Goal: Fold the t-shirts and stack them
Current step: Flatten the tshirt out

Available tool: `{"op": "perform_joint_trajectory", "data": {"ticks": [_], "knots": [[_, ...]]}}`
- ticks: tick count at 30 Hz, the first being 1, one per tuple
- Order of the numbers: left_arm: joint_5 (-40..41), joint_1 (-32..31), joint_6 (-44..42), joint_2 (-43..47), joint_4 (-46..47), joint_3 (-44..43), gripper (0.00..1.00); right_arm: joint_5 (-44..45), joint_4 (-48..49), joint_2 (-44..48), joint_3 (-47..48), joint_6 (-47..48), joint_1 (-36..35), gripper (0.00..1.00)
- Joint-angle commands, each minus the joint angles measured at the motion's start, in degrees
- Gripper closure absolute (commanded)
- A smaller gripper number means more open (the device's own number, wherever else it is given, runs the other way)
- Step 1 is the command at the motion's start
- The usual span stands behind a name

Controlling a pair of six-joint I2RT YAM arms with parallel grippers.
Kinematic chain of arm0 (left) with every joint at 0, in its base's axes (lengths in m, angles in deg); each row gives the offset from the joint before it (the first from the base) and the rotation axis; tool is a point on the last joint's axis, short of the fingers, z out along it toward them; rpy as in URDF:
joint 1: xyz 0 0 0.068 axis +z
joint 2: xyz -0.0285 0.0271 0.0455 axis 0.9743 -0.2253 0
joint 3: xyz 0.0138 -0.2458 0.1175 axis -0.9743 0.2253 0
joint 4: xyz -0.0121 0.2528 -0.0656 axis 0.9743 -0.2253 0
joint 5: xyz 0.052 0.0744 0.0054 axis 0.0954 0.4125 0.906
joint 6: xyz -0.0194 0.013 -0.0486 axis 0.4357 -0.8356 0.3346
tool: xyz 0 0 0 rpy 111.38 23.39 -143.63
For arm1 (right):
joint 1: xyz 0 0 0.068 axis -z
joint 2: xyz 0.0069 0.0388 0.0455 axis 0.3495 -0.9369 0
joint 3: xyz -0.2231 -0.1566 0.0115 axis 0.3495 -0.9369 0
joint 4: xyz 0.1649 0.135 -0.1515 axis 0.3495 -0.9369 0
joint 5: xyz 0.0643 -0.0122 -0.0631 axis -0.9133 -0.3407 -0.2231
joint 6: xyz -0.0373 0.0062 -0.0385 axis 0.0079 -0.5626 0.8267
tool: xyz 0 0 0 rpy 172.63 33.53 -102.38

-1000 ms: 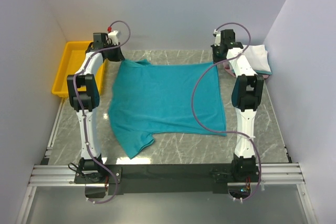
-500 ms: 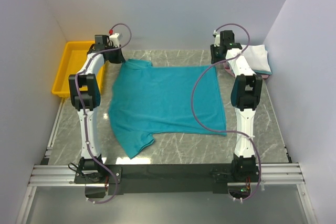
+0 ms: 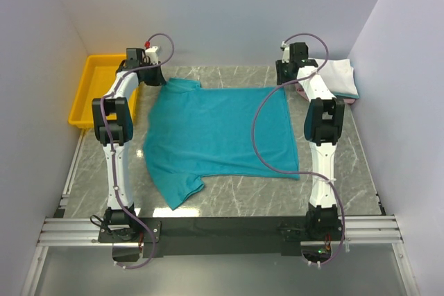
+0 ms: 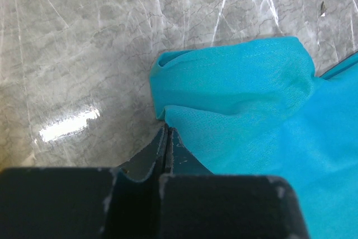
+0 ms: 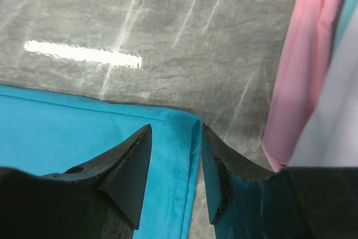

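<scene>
A teal t-shirt (image 3: 218, 129) lies spread flat in the middle of the marble table, one sleeve at the near left. My left gripper (image 3: 151, 74) is at its far left corner. In the left wrist view the left gripper (image 4: 166, 131) is shut with the shirt's corner pinched in its jaw tips, and the bunched teal sleeve (image 4: 235, 82) lies just ahead and to the right. My right gripper (image 3: 284, 75) is at the far right corner. In the right wrist view the right gripper (image 5: 176, 128) is open, its jaws astride the shirt's hemmed corner (image 5: 179, 138).
A stack of folded shirts (image 3: 340, 77), white on top with teal and pink beneath, lies at the far right; its pink edge (image 5: 302, 71) is close beside my right gripper. A yellow bin (image 3: 83, 95) stands at the far left by the wall.
Both grippers have come down slightly at the shirt's far edge. The far left sleeve has settled a little to the right.
</scene>
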Motion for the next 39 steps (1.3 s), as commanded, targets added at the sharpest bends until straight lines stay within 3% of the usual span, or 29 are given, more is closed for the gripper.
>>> {"op": "perform_joint_trajectory", "data": {"ticks": [1, 13, 18, 23, 33, 39], "knots": [[-0.88, -0.13, -0.84, -0.19, 1.49, -2.5, 1.0, 0.35, 1.65, -2.14, 2.1, 0.09, 0.46, 0.52], [-1.14, -0.22, 0.22, -1.07, 2.1, -2.85, 1.0, 3.25, 3.67, -3.11, 1.93, -2.2, -0.16, 0.53], [-0.88, -0.22, 0.13, -1.42, 1.67, -3.47, 1.0, 2.64, 3.49, -3.12, 1.84, -1.85, -0.24, 0.73], [-0.53, -0.13, -0.05, -1.33, 1.66, -3.47, 1.0, 0.7, 2.79, -2.24, 1.84, -0.97, -0.16, 1.0], [-0.62, 0.04, 0.04, 0.42, 2.19, -2.86, 1.0, -1.14, 4.46, 4.08, 0.08, -0.97, 1.34, 1.0], [-2.72, 0.66, -0.39, 5.77, 4.3, 1.54, 1.0, -2.99, 3.5, 7.95, -1.41, -1.06, 2.04, 1.0]]}}
